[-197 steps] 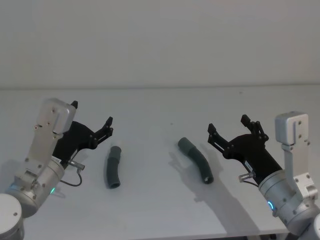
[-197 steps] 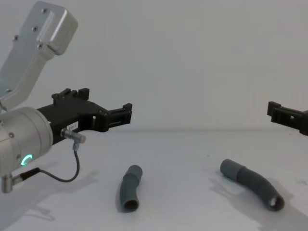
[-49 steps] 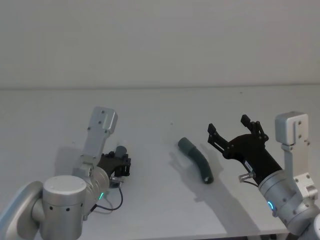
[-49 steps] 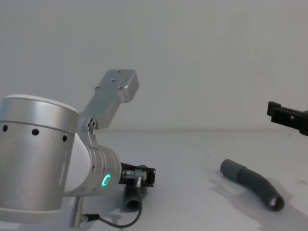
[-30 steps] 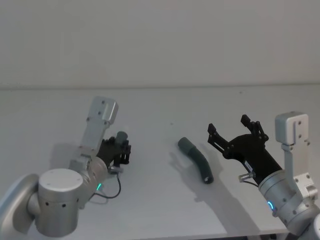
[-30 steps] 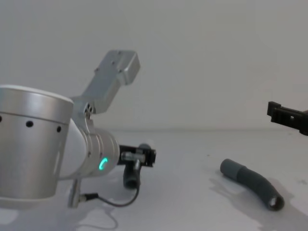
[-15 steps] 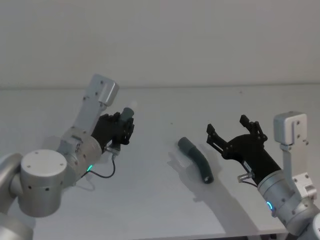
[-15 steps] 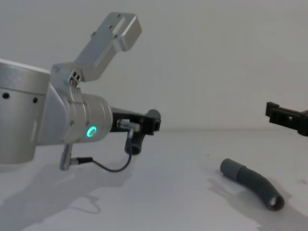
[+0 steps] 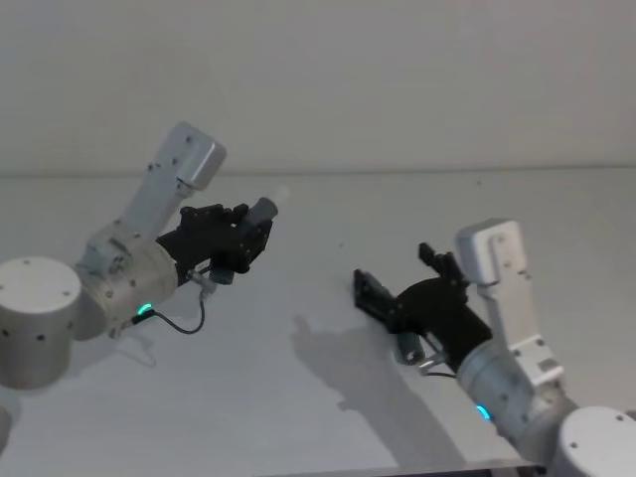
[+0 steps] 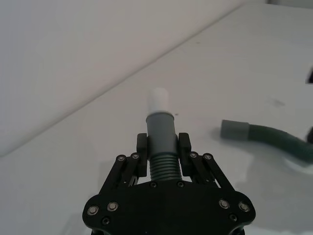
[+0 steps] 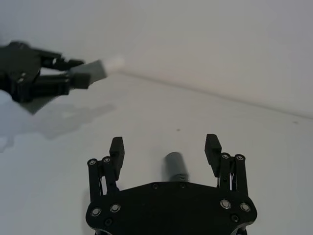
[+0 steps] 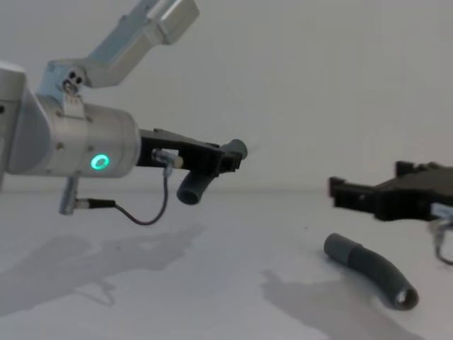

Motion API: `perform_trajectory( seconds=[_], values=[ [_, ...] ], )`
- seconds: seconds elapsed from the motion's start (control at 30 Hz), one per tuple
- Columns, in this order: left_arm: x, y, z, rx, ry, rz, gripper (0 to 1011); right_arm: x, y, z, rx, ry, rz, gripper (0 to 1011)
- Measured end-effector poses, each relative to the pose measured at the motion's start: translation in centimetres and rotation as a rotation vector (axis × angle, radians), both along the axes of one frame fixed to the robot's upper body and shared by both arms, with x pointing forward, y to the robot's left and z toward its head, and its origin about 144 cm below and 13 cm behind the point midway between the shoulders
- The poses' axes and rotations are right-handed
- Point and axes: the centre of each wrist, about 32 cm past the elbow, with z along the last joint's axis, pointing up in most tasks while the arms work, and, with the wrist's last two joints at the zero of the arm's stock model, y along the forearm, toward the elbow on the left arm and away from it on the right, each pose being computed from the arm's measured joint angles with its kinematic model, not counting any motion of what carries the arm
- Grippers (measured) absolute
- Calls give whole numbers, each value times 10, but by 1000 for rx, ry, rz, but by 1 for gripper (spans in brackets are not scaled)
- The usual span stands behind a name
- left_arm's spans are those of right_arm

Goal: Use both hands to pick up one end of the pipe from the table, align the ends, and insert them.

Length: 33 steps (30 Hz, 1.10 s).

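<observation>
**Left side.** The left pincer (image 10: pixel 163 152) is clamped across the ribbed body of one hose piece (image 10: pixel 161 131), just behind its smooth cuff. It holds the piece in the air, clear of the worktop (image 9: pixel 556 214). The white plug tip (image 10: pixel 158 100) juts free beyond the fingers and points toward the right side. Judged purpose: the mating end is left exposed for insertion.

**Right side.** The right pincer (image 11: pixel 165 146) is spread wide and grips nothing. It hovers above the second hose piece (image 12: pixel 368 270), which lies on the worktop at near right. The spread looks ample to straddle that piece. Its near end appears to be an open socket, though this is not certain from the chest view.

**Count.**
- Hose pieces: two, one held and one lying.
- Pincers: two.
- White plug tips: one.
</observation>
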Motion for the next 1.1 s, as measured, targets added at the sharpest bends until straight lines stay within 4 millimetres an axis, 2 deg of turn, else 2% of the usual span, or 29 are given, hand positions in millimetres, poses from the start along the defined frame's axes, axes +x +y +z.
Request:
perform_trajectory(
  seconds=[0.17, 0.43, 0.8, 1.1],
  values=[
    [8, 15, 6, 12, 0, -83, 339, 4, 16, 3, -52, 39, 8, 1002],
    [21, 41, 16, 33, 11, -220, 339, 13, 30, 4, -102, 75, -27, 1002],
    [38, 73, 29, 57, 40, -394, 339, 22, 29, 4, -136, 106, -70, 1002],
    [53, 99, 39, 73, 80, -552, 339, 25, 20, 3, -163, 133, -55, 1002]
  ],
)
